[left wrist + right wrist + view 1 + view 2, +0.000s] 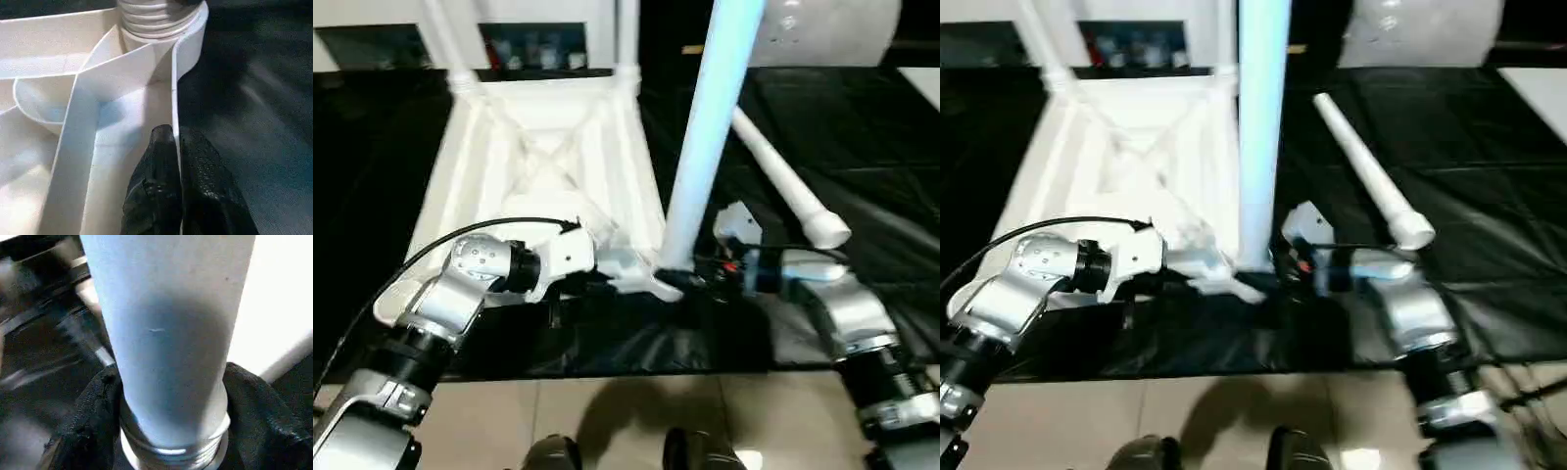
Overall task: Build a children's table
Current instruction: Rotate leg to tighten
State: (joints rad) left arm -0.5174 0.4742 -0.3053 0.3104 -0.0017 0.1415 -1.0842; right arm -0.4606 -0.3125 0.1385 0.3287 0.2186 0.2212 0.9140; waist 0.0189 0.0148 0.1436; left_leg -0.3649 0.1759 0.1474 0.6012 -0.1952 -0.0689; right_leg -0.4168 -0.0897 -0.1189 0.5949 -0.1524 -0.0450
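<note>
The children's table top lies upside down on a black mat, ribbed underside facing up. Two legs stand in its far corners. Another leg stands upright at the near right corner, its threaded end sitting in the socket. My right gripper is shut on the base of this leg, one black finger on each side just above the threads. My left gripper is shut on the top's thin rim wall close to that same corner.
A loose white leg lies slanted on the black mat to the right of the top. Beige floor tiles begin at the mat's near edge, where my feet show. A large white object stands at the back right.
</note>
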